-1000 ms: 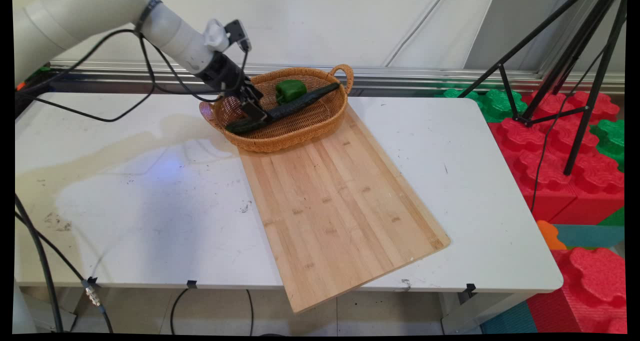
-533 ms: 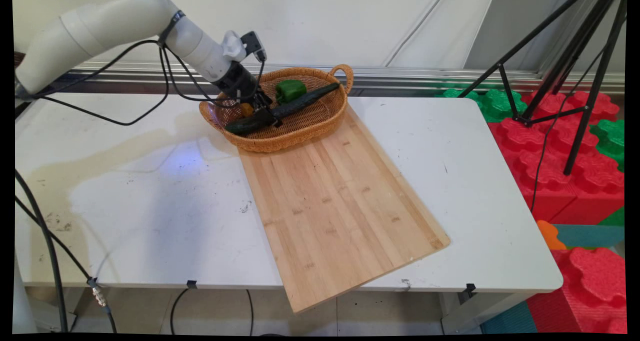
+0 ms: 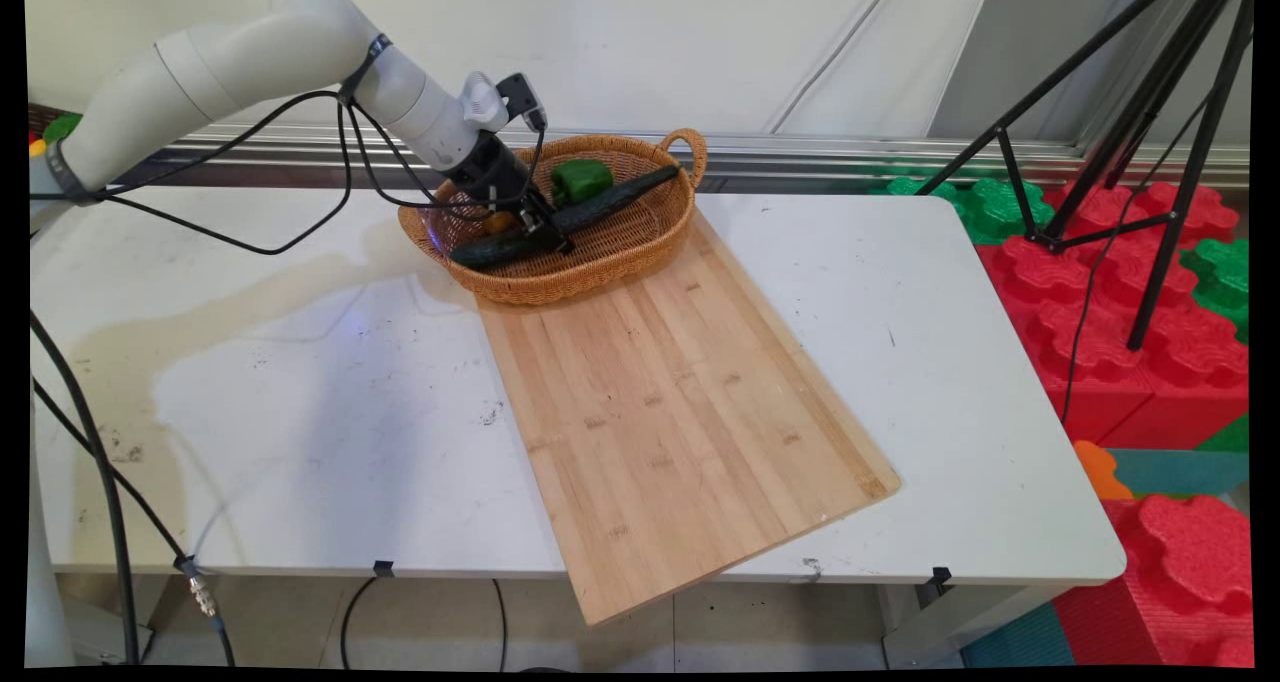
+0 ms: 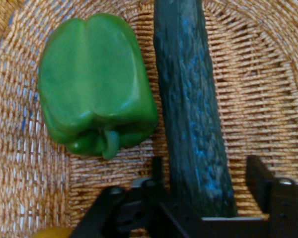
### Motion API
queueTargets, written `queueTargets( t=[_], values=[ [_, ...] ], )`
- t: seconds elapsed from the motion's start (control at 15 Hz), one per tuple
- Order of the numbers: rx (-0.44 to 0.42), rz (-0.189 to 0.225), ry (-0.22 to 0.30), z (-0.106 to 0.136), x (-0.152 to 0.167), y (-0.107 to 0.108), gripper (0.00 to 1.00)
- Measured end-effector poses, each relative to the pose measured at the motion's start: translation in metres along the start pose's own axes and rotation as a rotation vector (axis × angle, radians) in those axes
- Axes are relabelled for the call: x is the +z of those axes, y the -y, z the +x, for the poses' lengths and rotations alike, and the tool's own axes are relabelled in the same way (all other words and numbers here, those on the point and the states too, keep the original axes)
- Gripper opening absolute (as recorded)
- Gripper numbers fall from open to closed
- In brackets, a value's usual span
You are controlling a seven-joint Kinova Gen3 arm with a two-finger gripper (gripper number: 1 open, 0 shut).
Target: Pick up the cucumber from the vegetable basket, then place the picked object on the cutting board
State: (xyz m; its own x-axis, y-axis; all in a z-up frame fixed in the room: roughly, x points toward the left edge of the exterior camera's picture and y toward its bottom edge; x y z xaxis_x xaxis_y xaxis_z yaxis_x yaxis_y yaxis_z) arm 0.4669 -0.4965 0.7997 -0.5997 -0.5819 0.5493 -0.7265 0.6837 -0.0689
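Robot lab: white table (image 3: 950, 292), tripod (image 3: 1150, 142), foam blocks (image 3: 1130, 312) on floor, hanging cables (image 3: 300, 192).

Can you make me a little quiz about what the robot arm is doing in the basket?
1. True or false: the pepper lies on the board.
2. Which thing is between the gripper's fingers? A pepper, B cucumber, C basket.
3. Fill in: the cucumber lies in the ____.

Key: 1 false, it lies in the basket. 2 B, one finger on each side. 3 basket.
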Motion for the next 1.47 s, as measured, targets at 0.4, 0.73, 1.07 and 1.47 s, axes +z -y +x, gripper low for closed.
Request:
queueTargets(
  t=[0.4,0.73,1.07,1.47],
  values=[
    [-0.036,0.002,-0.011,-0.003,0.001,0.005,0.00],
    [-0.055,-0.003,-0.032,-0.006,-0.009,0.007,0.00],
    [-0.066,-0.016,-0.080,-0.006,-0.032,0.005,0.00],
    [-0.092,-0.018,-0.171,0.000,-0.071,0.002,0.00]
  ],
)
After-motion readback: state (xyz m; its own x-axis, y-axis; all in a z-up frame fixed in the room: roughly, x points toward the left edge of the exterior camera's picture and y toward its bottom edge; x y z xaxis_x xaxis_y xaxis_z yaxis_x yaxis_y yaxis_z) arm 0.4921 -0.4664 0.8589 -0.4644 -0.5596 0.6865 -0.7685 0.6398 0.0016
